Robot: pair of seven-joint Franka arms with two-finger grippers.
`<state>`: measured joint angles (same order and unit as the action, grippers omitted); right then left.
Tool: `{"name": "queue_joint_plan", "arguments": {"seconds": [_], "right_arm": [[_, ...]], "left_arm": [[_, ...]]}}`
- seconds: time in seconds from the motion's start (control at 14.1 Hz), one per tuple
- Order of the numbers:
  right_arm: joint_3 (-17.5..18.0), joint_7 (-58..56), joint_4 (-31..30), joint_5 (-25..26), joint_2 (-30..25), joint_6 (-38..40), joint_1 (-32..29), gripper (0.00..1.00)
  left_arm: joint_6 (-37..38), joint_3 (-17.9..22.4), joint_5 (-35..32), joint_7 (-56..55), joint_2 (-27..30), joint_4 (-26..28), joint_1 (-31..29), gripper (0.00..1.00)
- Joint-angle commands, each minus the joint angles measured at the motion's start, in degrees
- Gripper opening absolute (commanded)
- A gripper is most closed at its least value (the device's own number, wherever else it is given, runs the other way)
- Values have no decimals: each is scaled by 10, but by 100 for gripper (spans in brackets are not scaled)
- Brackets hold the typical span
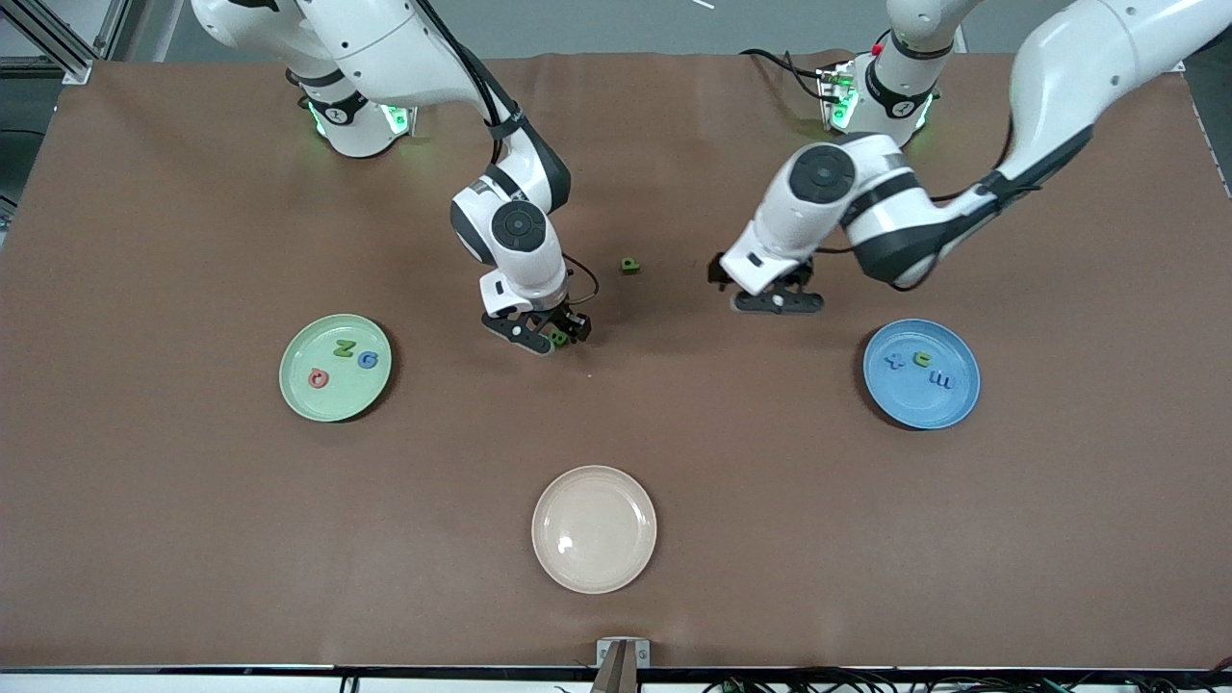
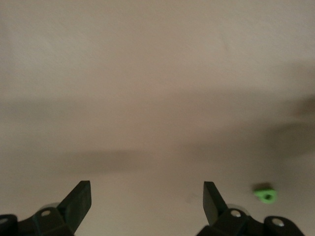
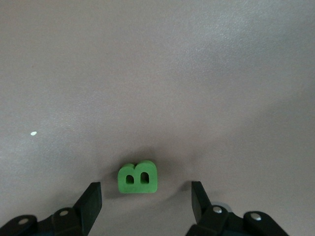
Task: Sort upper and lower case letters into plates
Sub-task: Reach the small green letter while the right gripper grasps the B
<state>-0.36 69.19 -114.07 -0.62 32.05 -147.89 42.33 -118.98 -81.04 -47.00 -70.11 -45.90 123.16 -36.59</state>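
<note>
Bare bench (image 1: 144, 539) spans both front corners and the middle strip between the pale green plate (image 1: 300, 397) and blue plate (image 1: 924, 409), obstructed by the cream plate (image 1: 594, 568) near the front edge, the green letter B (image 3: 138, 178) between the right hand's (image 1: 536, 335) spread fingers, a green letter (image 1: 629, 265) mid-bench, and the left hand (image 1: 778, 300).

- Right arm reaches from its base toward the bench's middle, wrist bent downward. The right claw (image 1: 544, 334) sits low over the bench, its 2 fingers (image 3: 91, 201) spread apart.
- Left arm folds at the elbow, forearm angled inward. The left claw (image 1: 778, 300) hangs high over the bench, fingers (image 2: 78, 199) spread wide.
</note>
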Motion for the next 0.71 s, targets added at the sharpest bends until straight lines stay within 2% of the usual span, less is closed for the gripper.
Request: {"name": "queue_joint_plan", "arguments": {"seconds": [0.0,0.07,0.35,0.5,0.64], "right_arm": [[-6,5,3,22,1,-4,7,78],[-6,5,3,23,3,-18,7,77],[-6,5,2,23,12,-28,7,70],[-6,6,1,23,12,-28,7,62],[-6,6,0,23,12,-27,7,47]], "left_arm": [[9,40,13,-59,6,-24,83,100],[9,49,13,-84,5,-30,111,100],[2,130,13,-131,4,-69,228,100],[2,158,14,-156,3,-95,279,100],[0,181,14,-168,2,-109,312,100]]}}
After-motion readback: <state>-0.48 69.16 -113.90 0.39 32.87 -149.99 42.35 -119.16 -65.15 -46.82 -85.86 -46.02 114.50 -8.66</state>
